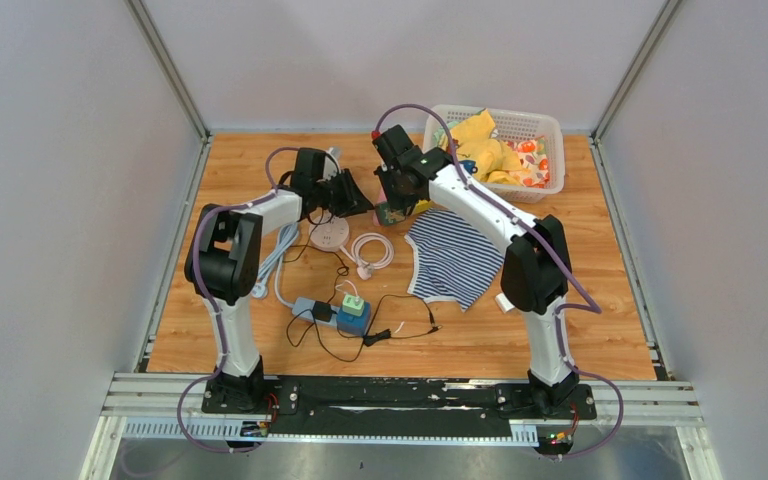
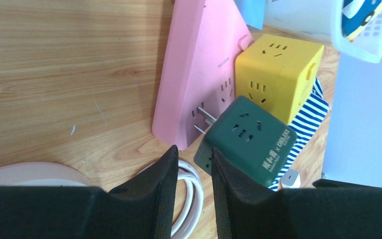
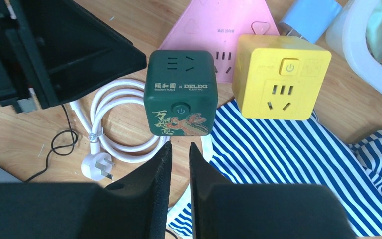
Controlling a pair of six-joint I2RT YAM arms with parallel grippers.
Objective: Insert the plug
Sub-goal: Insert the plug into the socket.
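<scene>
A light wooden tabletop fills the floor of a booth with plain grey walls on 3 sides. A pink triangular plastic power strip lies flat on the wood near the middle, where the 2 arms meet. In the top view a white plastic basket of yellow items stands beyond the strip, and a blue-and-white striped cloth lies nearer the arm bases than the strip. A yellow cube-shaped socket block sits at the strip's edge, partly over the cloth. A coiled white cable lies on the wood just beside the strip.

The dark green cube-shaped plug adapter stands against the strip. Its 2 metal prongs point at the slots on the strip's face. Whether the prong tips are inside the slots cannot be told.

The right gripper sits just short of the adapter on the side away from the strip. Its fingers are pressed nearly together and hold nothing. The left gripper hangs close to the strip's corner, just beside the adapter. Its fingers are a little apart, with only the cable showing on the table in the gap.
</scene>
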